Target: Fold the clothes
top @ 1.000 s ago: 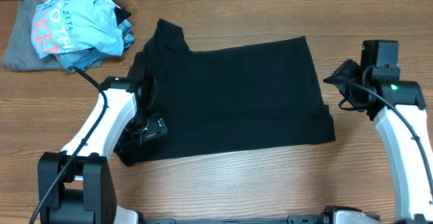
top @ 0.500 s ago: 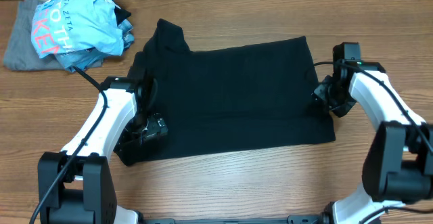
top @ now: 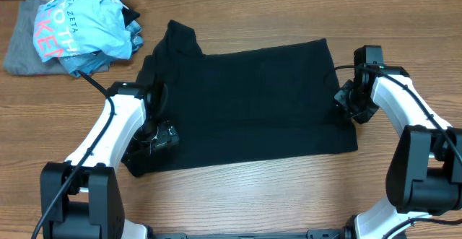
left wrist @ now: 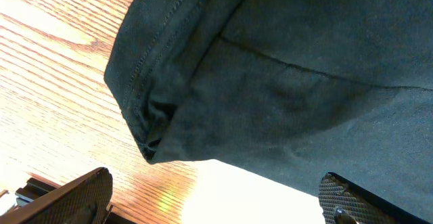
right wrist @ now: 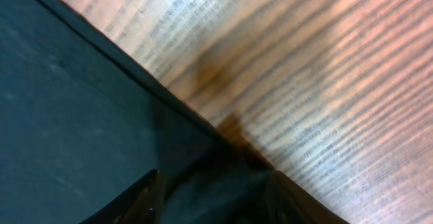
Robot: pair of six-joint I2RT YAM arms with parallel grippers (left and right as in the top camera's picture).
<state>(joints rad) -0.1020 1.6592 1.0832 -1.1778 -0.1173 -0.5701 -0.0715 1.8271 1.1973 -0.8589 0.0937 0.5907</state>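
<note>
The black T-shirt (top: 245,102) lies spread flat on the wooden table, with a sleeve at the back left. My left gripper (top: 155,139) is at its front left corner. In the left wrist view the left gripper (left wrist: 216,200) is open and empty, with bare wood between its fingers and the shirt's stitched edge (left wrist: 155,116) just beyond. My right gripper (top: 348,103) is at the shirt's right edge. In the right wrist view the right gripper (right wrist: 216,200) has its fingers apart, with the shirt's dark edge (right wrist: 101,116) running between them.
A crumpled light blue shirt with pink lettering (top: 86,26) lies on a grey garment (top: 20,48) at the back left corner. Bare wood (right wrist: 325,68) lies right of the black shirt and along the front edge.
My right arm has swung in from the right to the shirt's right edge and settled there. The left arm and the shirt have not moved.
</note>
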